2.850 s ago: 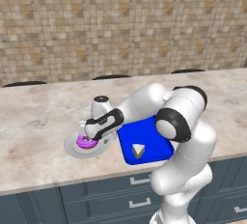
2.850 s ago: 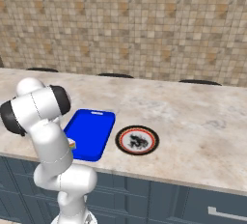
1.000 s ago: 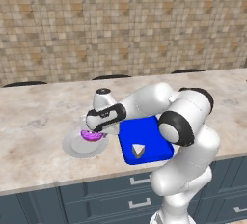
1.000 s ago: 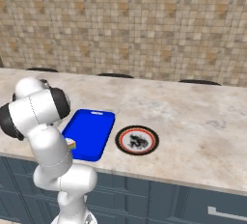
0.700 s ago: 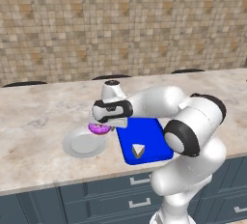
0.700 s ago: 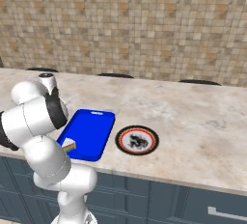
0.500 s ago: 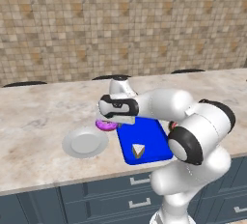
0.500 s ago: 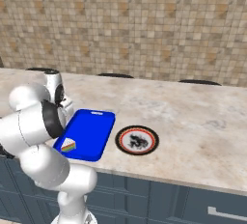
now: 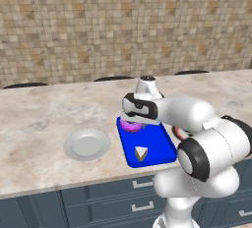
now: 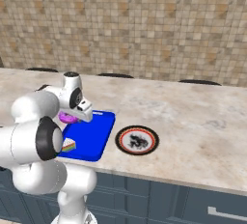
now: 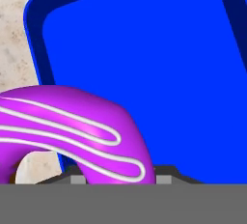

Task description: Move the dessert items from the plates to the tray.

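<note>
Purple-iced doughnut (image 11: 72, 126) is hanging pinched in the gripper (image 9: 133, 124), over the blue tray's (image 9: 160, 141) back-left part, while the cake wedge (image 9: 141, 153) is lying on the tray's front part. Marbled beige counter (image 9: 39, 124) is carrying the grey plate (image 9: 87, 145) left of the tray and the patterned plate (image 10: 137, 140) to its right, with a tiled wall (image 9: 98, 25) rising behind.

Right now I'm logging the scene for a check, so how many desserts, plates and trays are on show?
Desserts: 2, the doughnut and the cake wedge
Plates: 2, the grey plate and the patterned plate
Trays: 1, the blue tray
Total: 5
</note>
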Available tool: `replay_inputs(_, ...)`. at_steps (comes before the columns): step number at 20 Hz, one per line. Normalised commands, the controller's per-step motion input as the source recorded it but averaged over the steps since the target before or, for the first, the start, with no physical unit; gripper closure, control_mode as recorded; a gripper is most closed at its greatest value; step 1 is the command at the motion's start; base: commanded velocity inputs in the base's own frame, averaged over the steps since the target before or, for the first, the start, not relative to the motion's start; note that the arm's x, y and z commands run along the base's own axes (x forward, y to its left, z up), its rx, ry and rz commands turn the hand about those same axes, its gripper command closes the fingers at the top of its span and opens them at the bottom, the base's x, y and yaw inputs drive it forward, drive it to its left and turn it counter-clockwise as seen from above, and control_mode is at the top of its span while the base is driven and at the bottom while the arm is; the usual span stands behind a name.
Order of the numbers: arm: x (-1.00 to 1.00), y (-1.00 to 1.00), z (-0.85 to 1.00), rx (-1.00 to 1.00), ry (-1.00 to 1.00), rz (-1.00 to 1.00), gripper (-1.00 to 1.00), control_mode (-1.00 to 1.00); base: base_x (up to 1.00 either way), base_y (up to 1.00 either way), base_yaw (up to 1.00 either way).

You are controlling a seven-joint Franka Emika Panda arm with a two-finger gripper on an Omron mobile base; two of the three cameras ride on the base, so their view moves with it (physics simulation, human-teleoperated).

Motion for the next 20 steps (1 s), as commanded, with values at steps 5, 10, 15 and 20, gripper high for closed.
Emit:
replay_inputs(5, 0.00, -0.60, 0.00, 0.00, 0.00, 0.00, 1.00, -1.00, 0.00, 0.00, 0.00)
replay_inputs(10, 0.00, -0.35, -0.12, 0.00, 0.00, 0.00, 1.00, -1.00, 0.00, 0.00, 0.00)
replay_inputs(15, 0.00, -0.09, -0.28, 0.00, 0.00, 0.00, 1.00, -1.00, 0.00, 0.00, 0.00)
replay_inputs(20, 0.00, 0.00, -0.32, 0.00, 0.00, 0.00, 1.00, -1.00, 0.00, 0.00, 0.00)
